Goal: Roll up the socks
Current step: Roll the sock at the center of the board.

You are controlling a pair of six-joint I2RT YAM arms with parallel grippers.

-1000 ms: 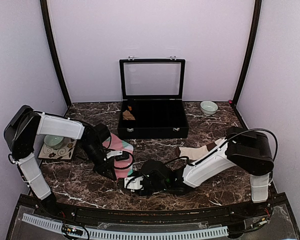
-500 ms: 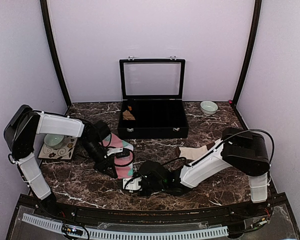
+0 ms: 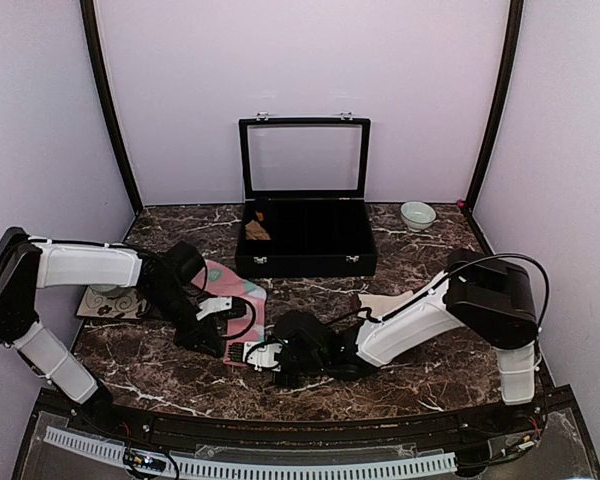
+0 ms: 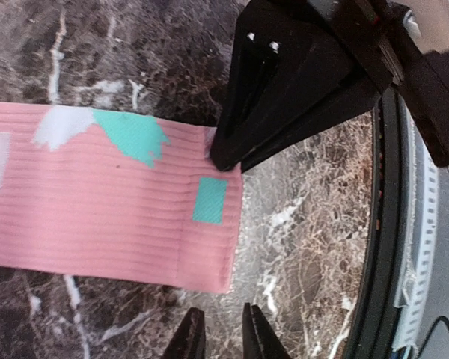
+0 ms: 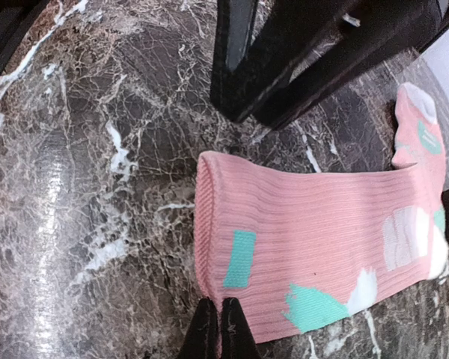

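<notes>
1. Now the hold has changed hands. The left gripper [image 4: 221, 313], clamped a second ago, has let go. Its jaws stand slightly apart with only the marble table [image 3: 430, 375] between them, just off the cuff at 6 o'clock in its own wrist view.
2. The right gripper [image 5: 218, 313], spread wide a second ago, has clenched. Its closed fingertips sit on one corner of the cuff of the pink sock [image 3: 238, 295] and appear to pinch the fabric there.
3. The pink sock lies flat and unrolled on the table between the two grippers, at about 7 o'clock from the black case [image 3: 305, 250] in the top view.
4. The cream sock [image 3: 385, 303] lies at about 4 o'clock from the case, partly hidden behind the right arm, with no gripper on it.
5. In my judgement the rolling has not begun. The swap gives the right gripper the cuff, so turning that end over toward the toe looks like the next step.
6. A hold on one corner only may start the roll crooked, so the freed left gripper could take the other corner.
</notes>
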